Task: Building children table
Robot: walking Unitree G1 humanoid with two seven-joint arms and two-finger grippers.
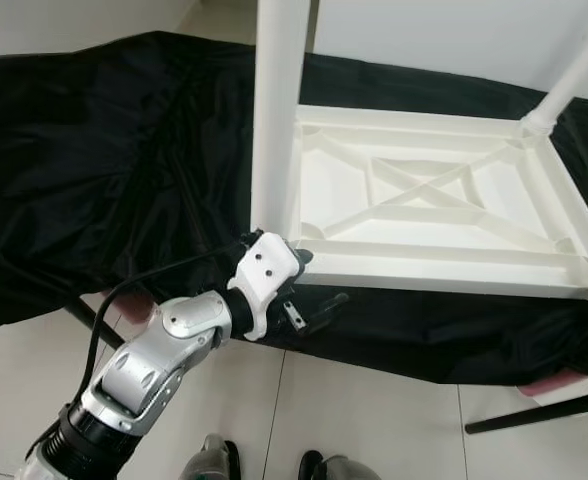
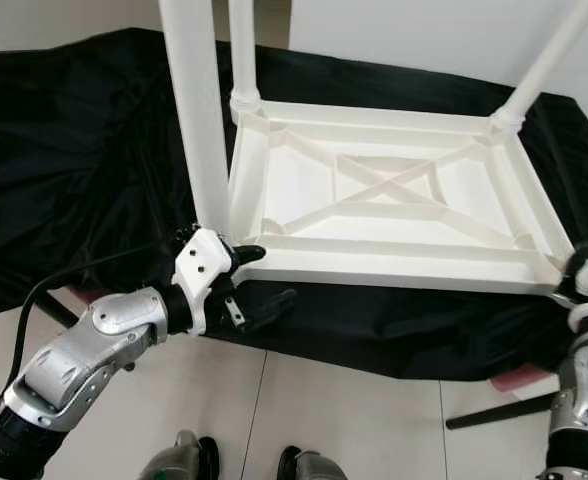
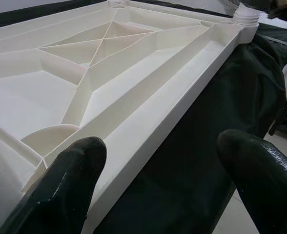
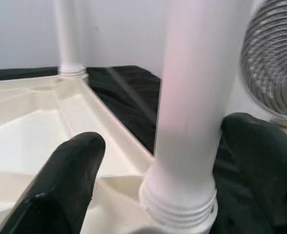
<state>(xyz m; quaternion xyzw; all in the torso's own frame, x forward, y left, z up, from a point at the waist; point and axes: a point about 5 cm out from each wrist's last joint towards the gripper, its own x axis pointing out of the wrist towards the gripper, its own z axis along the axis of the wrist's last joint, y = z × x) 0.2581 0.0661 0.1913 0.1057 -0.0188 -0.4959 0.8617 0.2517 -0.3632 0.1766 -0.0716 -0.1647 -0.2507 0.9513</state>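
A: Where's the white ribbed plastic tabletop (image 2: 394,200)?
B: Upside down on the black cloth (image 2: 84,130), legs up.
A: Left gripper (image 2: 257,275)?
B: At seven o'clock by the near-left white tube leg (image 2: 199,120), fingers spread across the frame's corner.
A: Right gripper (image 4: 158,175)?
B: Four o'clock corner, fingers spread around another white leg (image 4: 192,97), beside a grey fan grille (image 4: 275,63).

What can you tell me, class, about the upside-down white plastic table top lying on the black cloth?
The white plastic table top lies underside up on a black cloth. Its underside has a raised rim and crossing diagonal ribs around a central rectangle. White round legs stand up from its corners in threaded collars. The left gripper straddles the near left corner with its fingers apart; the right gripper's fingers flank the leg at the near right corner.
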